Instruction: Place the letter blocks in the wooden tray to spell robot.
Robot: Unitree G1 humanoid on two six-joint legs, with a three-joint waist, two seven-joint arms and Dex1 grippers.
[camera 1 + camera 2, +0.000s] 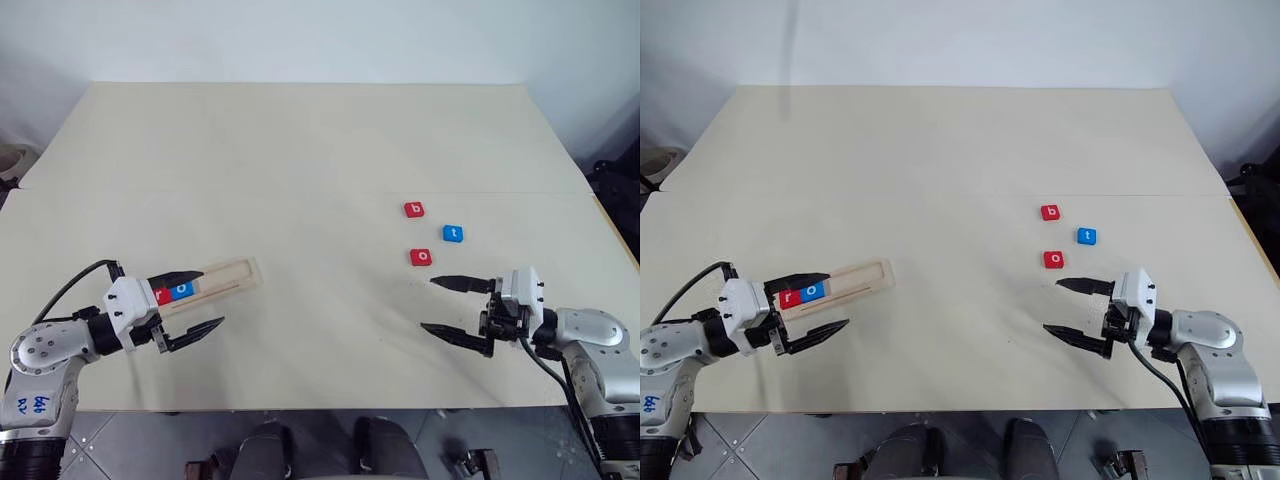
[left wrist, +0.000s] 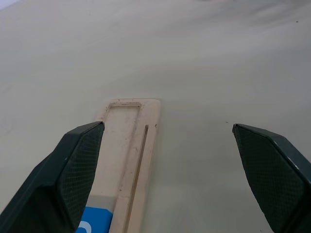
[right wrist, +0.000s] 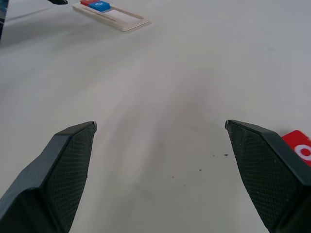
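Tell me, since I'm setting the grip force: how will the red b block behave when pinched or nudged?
The red b block looks like a small, flat, rigid tile, so it probably won't flex or tip. With rounded corners and lying flat on the smooth table, it may slide rather than roll if nudged. Its low profile likely leaves little edge to pinch.

Bare tabletop stretches between the wooden tray on the left and three loose letter blocks on the right.
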